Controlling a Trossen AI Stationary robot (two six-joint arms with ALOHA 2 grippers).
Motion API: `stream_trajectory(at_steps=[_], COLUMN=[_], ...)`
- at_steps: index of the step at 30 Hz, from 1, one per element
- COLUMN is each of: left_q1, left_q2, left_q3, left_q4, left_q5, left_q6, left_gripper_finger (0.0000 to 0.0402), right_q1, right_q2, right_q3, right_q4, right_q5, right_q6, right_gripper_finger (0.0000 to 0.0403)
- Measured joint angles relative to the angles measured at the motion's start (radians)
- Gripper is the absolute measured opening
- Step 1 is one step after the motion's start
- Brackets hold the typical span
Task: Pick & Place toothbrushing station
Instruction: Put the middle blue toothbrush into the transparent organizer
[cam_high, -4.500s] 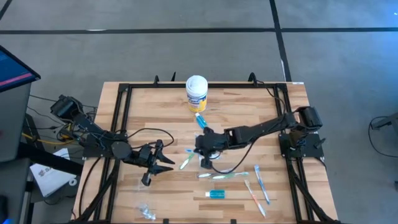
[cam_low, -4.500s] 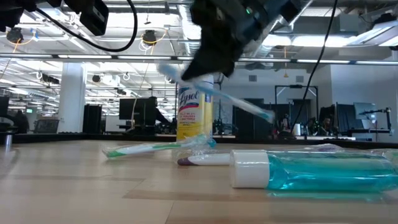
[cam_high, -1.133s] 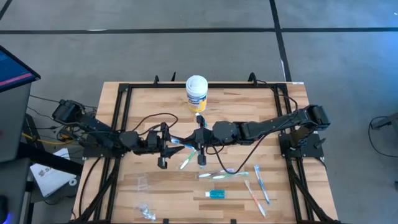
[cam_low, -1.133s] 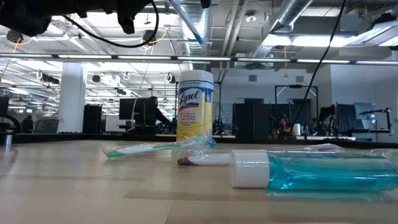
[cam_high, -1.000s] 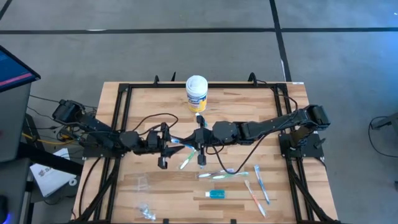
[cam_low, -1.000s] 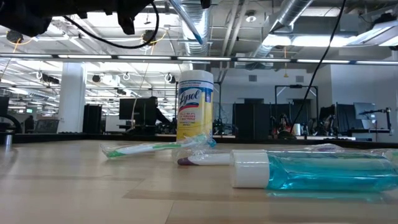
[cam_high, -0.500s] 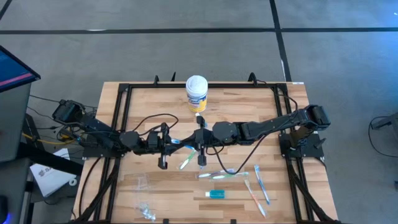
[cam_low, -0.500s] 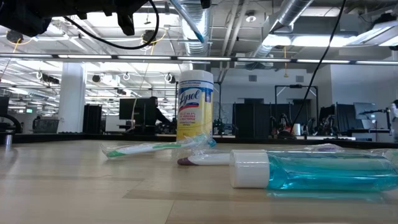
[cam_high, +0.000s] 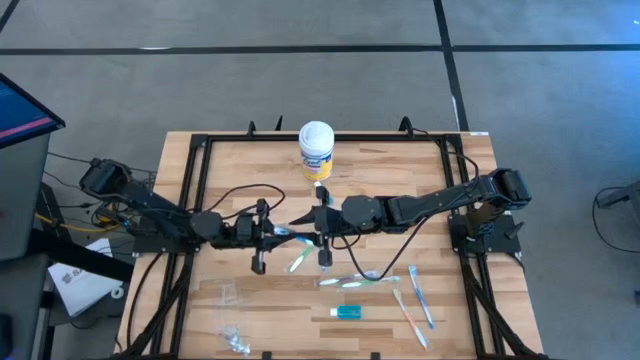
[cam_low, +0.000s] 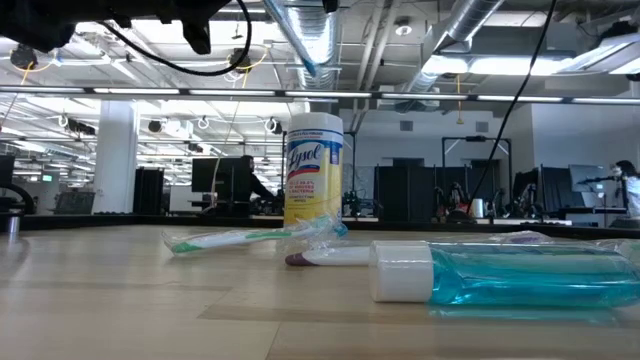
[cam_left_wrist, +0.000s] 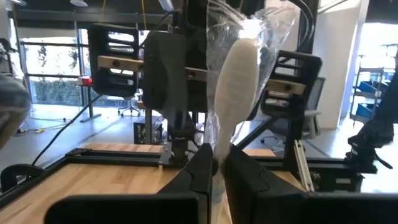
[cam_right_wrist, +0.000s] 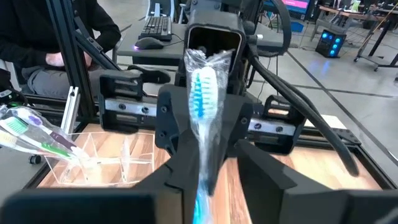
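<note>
The left claw grips one wrapped toothbrush above the table.

The left claw (cam_high: 272, 231) and right claw (cam_high: 318, 226) face each other, the left closed on an end of the toothbrush (cam_high: 295, 232), the right opening to let go of it; other brushes (cam_high: 372, 281) and a tube (cam_high: 347, 312) lie just beyond the right claw.

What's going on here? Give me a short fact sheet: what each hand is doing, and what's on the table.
Held item: slim blue wrapped toothbrush, in the air between both arms
Left hand: shut on the toothbrush
Right hand: opening to let go of the toothbrush
Table items: teal toothpaste tube, loose toothbrushes, white-lidded yellow wipes canister
Surface: wooden table
</note>
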Motion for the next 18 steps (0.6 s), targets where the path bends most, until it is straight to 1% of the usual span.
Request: stream_trajectory(at_steps=[4,8,13,18], left_q1=[-0.022,-0.051,-0.095,-0.137], left_q2=[-0.081,-0.164,-0.240,-0.315], left_q3=[0.000,0.000,0.000,0.000], left_q4=[-0.121,-0.262,-0.380,-0.484], left_q5=[0.000,0.000,-0.001,-0.001], left_q6=[0.000,-0.003,-0.004,-0.008], left_gripper_finger=[0.0015,0.0014,0.0015,0.0014], right_q1=[0.000,0.000,0.000,0.000], right_q2=[0.000,0.000,0.000,0.000], right_q3=[0.000,0.000,0.000,0.000], right_q4=[0.000,-0.001,0.000,-0.001], right_q5=[0.000,0.000,0.000,-0.003], right_q6=[0.000,0.000,0.000,0.000], right_gripper_finger=[0.0128,0.0142,0.0150,0.0149])
